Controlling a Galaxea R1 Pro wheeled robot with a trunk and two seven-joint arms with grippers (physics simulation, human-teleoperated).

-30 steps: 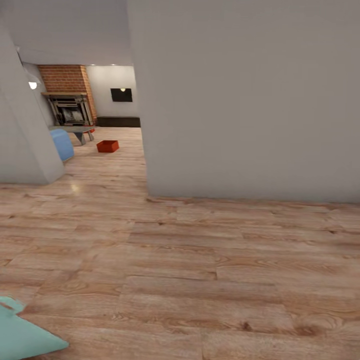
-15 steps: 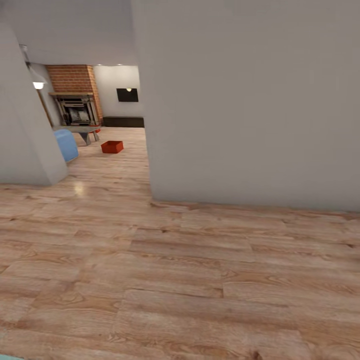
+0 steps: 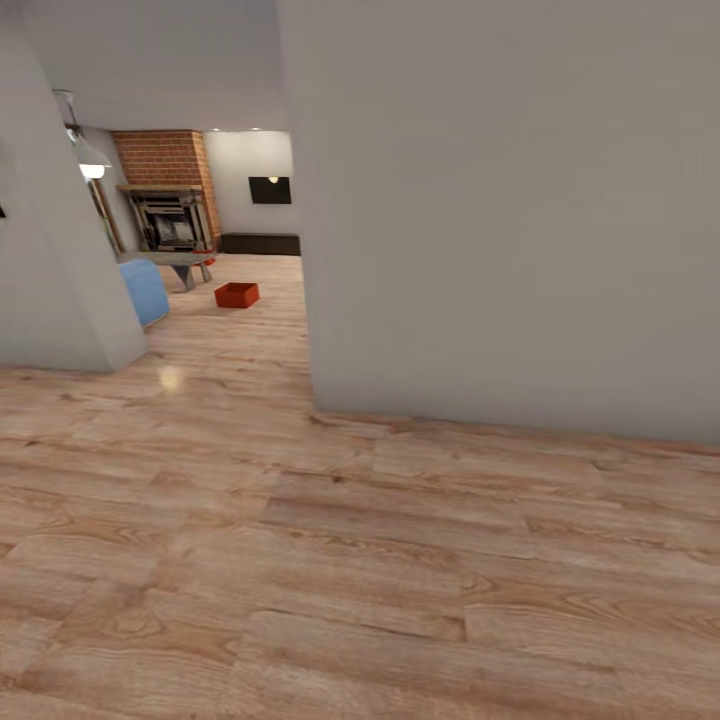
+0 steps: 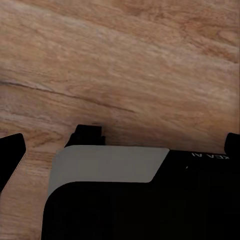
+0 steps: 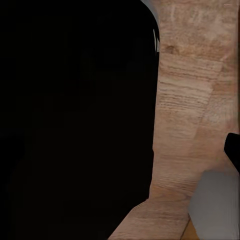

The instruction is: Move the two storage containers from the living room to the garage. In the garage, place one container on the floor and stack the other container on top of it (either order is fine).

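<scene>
Camera has shifted since a second ago; nothing in the room has moved. One storage container (image 3: pixel 237 295) sits on the wood floor (image 3: pixel 330 560) in the far room, near a blue seat (image 3: pixel 146 291), before the brick fireplace (image 3: pixel 168 190). The left pincer is open and empty; the right pincer's state cannot be told.

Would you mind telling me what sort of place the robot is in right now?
Most likely a home hallway opening onto a living room: light wood plank floor, a brick fireplace beyond the white wall, and a red-orange storage container on the floor there.
</scene>
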